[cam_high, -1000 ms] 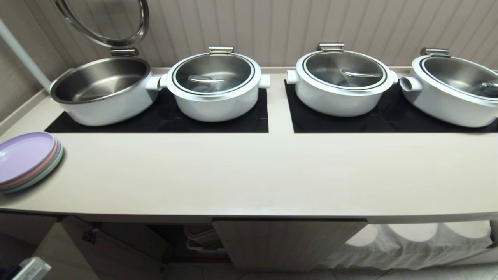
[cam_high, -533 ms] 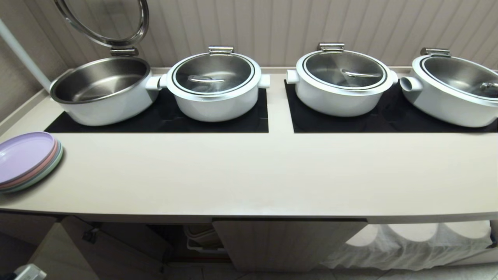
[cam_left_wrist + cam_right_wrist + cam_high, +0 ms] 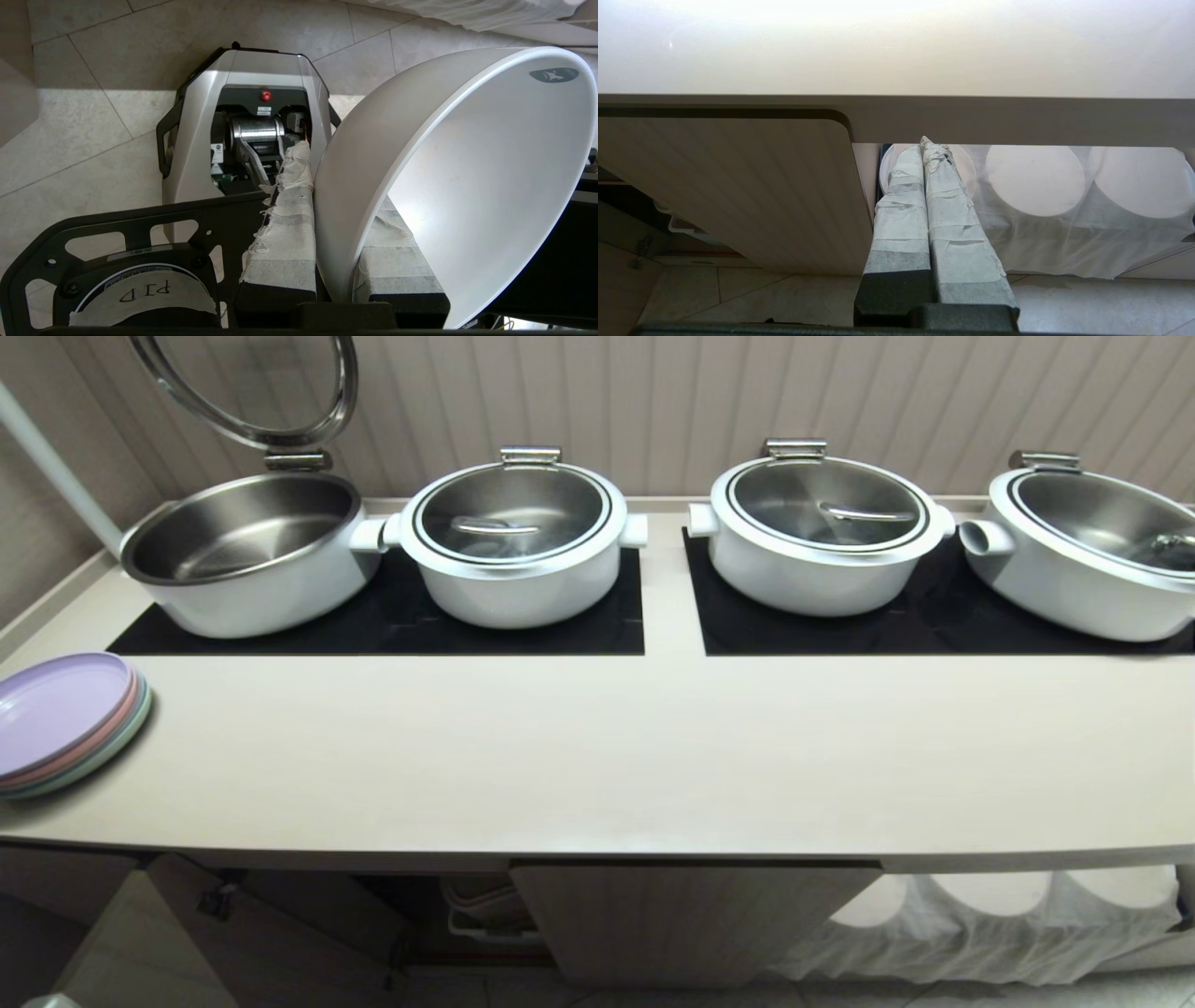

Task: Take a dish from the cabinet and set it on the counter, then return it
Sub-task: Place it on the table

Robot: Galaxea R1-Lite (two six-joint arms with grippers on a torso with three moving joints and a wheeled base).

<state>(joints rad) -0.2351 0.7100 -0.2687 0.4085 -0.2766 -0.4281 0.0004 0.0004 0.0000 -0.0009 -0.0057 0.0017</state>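
The left gripper, clamped on the rim of the dish, has dropped out of the head view's lower corner. The counter holds pots and a stack of plates. The right gripper hangs pressed together, parked below the counter.

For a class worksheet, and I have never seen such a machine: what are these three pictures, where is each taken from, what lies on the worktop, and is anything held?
This is a two-armed robot on wheels. The wide picture comes from its head, looking down on the long cream-beige counter. On it stand four large white steel-lined pots, the leftmost with its lid up, and a stack of pastel plates. The other two pictures come from cameras on the wrists. The left gripper, low over the tiled floor, has its taped jaws pinched on the rim of a small white ceramic bowl. The right gripper holds nothing, jaws together, in front of the ribbed beige cabinet.
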